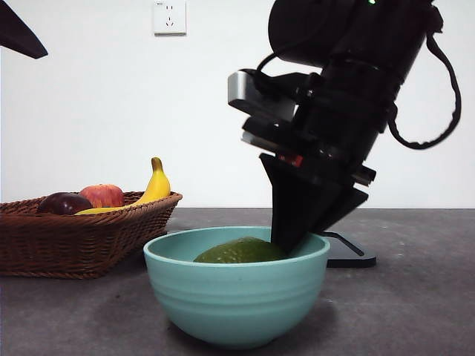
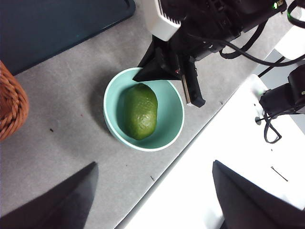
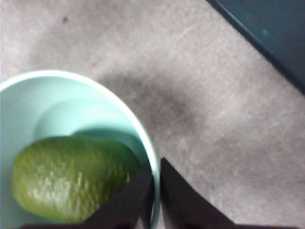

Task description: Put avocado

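Note:
The dull green avocado (image 1: 241,252) (image 2: 140,112) (image 3: 66,181) lies inside the teal bowl (image 1: 237,304) (image 2: 171,119) (image 3: 71,119). My right gripper (image 1: 289,241) (image 3: 157,191) reaches down at the bowl's edge. Its jaws stand almost together, one inside and one outside, pinching the rim beside the avocado. High above the table, the left gripper (image 2: 157,200) looks down on the bowl, open and holding nothing. In the front view it shows only as a black tip (image 1: 18,33) at the top left corner.
A wicker basket (image 1: 74,237) (image 2: 9,105) to the bowl's left holds a banana (image 1: 157,185), a red apple (image 1: 104,195) and a dark maroon fruit (image 1: 64,202). A dark tray (image 2: 57,24) (image 3: 271,33) lies farther off. It sits behind the bowl.

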Controlling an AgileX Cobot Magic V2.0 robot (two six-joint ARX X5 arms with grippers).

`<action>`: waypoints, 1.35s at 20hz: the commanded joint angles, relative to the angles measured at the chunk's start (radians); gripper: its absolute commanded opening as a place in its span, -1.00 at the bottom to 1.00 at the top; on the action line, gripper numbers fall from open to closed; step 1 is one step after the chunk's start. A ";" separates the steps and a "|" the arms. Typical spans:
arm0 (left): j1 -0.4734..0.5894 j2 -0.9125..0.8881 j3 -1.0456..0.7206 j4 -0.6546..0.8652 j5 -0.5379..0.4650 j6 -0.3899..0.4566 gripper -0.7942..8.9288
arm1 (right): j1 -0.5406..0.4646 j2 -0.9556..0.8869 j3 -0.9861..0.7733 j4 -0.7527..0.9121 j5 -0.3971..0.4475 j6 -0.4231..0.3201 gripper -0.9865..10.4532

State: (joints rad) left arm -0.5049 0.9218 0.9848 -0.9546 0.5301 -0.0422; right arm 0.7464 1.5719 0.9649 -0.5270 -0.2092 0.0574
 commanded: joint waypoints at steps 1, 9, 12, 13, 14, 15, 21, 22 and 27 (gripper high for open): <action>-0.007 0.007 0.009 0.005 0.006 0.013 -0.06 | 0.010 0.014 0.088 -0.048 0.002 0.018 -0.81; -0.007 0.007 0.009 0.005 0.006 0.012 -0.06 | -0.116 0.070 0.340 -0.109 0.008 0.002 -0.81; -0.007 0.007 0.009 0.005 0.006 0.012 -0.06 | -0.183 0.166 0.459 -0.133 0.009 -0.021 -0.81; -0.007 0.006 0.009 0.005 0.005 0.012 -0.06 | -0.205 0.206 0.502 -0.140 0.009 -0.026 -0.81; -0.007 0.006 0.009 0.005 0.006 0.012 -0.06 | -0.225 0.242 0.542 -0.148 0.008 -0.034 -0.81; -0.007 0.006 0.009 0.005 0.006 0.012 -0.06 | -0.245 0.283 0.582 -0.151 0.008 -0.037 -0.81; -0.007 0.006 0.009 0.005 0.005 0.013 -0.06 | -0.314 0.438 0.676 -0.137 0.001 -0.040 -0.81; -0.007 0.006 0.009 0.005 0.006 0.013 -0.06 | -0.319 0.452 0.676 -0.132 0.001 -0.040 -0.81; -0.007 0.006 0.009 0.005 0.006 0.012 -0.06 | -0.323 0.496 0.676 -0.119 0.000 -0.040 -0.81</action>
State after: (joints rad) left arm -0.5053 0.9218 0.9848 -0.9543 0.5301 -0.0422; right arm 0.4179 2.0396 1.6150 -0.6510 -0.2054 0.0246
